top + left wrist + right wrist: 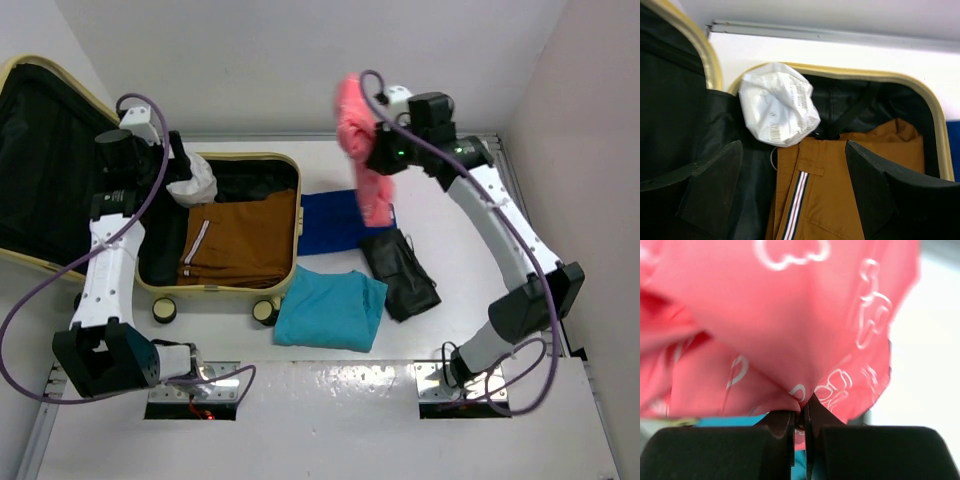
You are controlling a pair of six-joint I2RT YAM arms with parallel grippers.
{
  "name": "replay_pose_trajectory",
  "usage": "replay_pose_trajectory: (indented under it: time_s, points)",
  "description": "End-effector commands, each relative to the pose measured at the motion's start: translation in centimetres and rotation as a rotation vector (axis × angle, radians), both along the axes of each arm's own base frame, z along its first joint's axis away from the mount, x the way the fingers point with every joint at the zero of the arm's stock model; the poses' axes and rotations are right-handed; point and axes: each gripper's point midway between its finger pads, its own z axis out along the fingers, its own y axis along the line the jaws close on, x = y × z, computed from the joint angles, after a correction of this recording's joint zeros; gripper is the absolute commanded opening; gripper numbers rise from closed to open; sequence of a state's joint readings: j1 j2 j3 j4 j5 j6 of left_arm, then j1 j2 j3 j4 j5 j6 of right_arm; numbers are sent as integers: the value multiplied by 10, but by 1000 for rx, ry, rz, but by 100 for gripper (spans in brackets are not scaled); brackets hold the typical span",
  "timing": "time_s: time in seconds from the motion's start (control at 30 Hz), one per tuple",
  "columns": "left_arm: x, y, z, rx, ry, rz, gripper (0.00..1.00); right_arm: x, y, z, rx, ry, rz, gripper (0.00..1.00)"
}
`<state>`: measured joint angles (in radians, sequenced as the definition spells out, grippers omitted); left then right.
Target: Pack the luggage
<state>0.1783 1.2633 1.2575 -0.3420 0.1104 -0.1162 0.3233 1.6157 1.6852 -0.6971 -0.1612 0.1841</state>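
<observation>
Your right gripper (800, 412) pinches the pink garment (362, 150) aloft above the tabletop (320, 170). Your left gripper (795, 165) hangs, jaws apart, over the luggage (297, 235).

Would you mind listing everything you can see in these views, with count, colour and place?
luggage: one, pale yellow with black lining, lying open on the left of the table
folded garment: one, brown with a striped trim, inside the luggage
crumpled packet: one, white, at the far end of the luggage, beside the brown garment
flat cloth: one, dark blue, on the table right of the luggage
folded cloth: one, teal, on the table near the luggage wheels
black item: one, black, on the table right of the teal cloth
pink garment: one, pink with white print, hanging in the air
table: one, white
left claw: one, black, open over the luggage
right claw: one, black, shut on the pink garment
</observation>
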Motion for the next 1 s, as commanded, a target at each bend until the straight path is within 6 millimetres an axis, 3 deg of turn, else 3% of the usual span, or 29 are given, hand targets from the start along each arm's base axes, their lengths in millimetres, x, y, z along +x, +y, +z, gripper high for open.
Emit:
replay_pose_trajectory:
  time_s: [0.0,0.03,0.07,0.1,0.13,0.17,0.2,0.23,0.27,0.3,0.33,0.37,0.4,0.43,0.47,0.5,0.63,0.67,0.73,0.77,0.93,0.97]
  points:
    - [-12,19,48,-35,-131,96,88,-28,77,37,98,-89,212,0]
    - [-16,24,50,-44,-131,113,88,-24,86,44,99,-114,203,0]
    - [-17,29,56,-58,-147,141,88,-28,104,39,90,-112,248,0]
    - [-24,39,64,-65,-162,181,90,-30,125,49,105,-132,281,0]
    - [-26,43,61,-80,-149,198,90,-33,135,48,120,-116,291,0]
    - [-27,46,67,-107,-168,217,93,-42,160,35,128,-71,328,0]
    - [-33,55,73,-121,-177,256,95,-43,171,41,150,-74,339,0]
    - [-35,60,73,-133,-181,286,95,-38,187,21,158,-17,339,0]
    - [-38,60,74,-158,-171,305,95,-50,206,16,173,10,365,0]
    - [-42,69,80,-160,-180,347,95,-49,218,18,200,9,376,0]
    - [-46,75,77,-170,-173,379,95,-45,233,-5,202,60,364,0]
    - [-50,73,79,-170,-170,380,95,-53,252,-4,216,54,396,0]
    - [-56,77,81,-169,-172,393,95,-52,271,-27,216,100,383,0]
    - [-58,82,81,-168,-174,409,95,-53,273,-25,232,102,386,0]
    - [-59,85,73,-171,-152,420,95,-58,294,-27,243,99,420,0]
    - [-66,82,82,-166,-179,418,95,-57,302,-42,237,120,418,0]
    - [-82,88,81,-166,-193,440,95,-74,349,-51,308,119,475,0]
    - [-81,87,76,-163,-180,430,95,-85,359,-63,308,141,512,0]
    - [-87,91,81,-147,-192,445,96,-97,376,-63,334,124,564,0]
    - [-89,90,84,-145,-203,444,96,-107,385,-74,333,140,596,0]
    - [-91,89,79,-136,-193,443,96,-127,421,-89,363,81,685,0]
    - [-91,87,79,-139,-192,434,96,-130,431,-80,394,39,710,0]
